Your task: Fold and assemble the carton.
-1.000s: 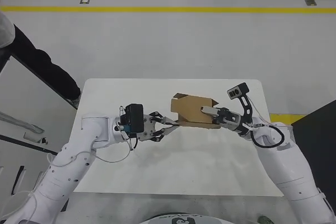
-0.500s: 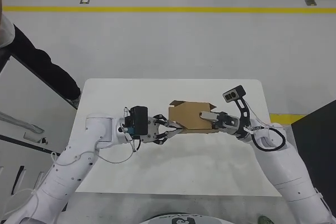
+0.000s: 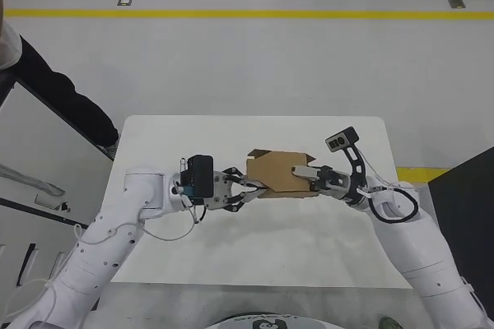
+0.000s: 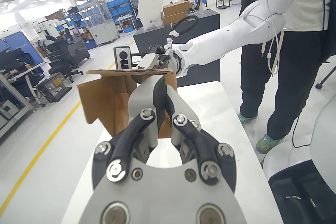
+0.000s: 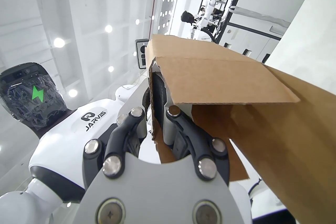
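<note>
Carton [image 3: 281, 171] is up between my two arms, over the far half of the tabletop [image 3: 255, 247]. From the left wrist view it looks raised clear of the surface rather than resting on it. Left end effector [image 3: 251, 187] is closed narrow against its end of the box, with no cardboard between its fingers. Right end effector [image 3: 303, 171] is at the opposite end, closed down on a wall edge with the board running right through its grip. The box is half open, a tube not yet square, with a side flap [image 4: 88, 101] hanging loose beside my left gripper.

So the step, as I read it, is squaring the tube. I want both wrists moving together here, one pushing as the other gives, so the creases do the bending and not the panels. No pulling apart, because that's how a wall tears out of a pinch. I'd hold the right clamp firm, go slowly, and watch that loose flap so it doesn't get trapped inside. Once the corners look true, I reckon it needs setting down on the tabletop before any flap gets folded.
</note>
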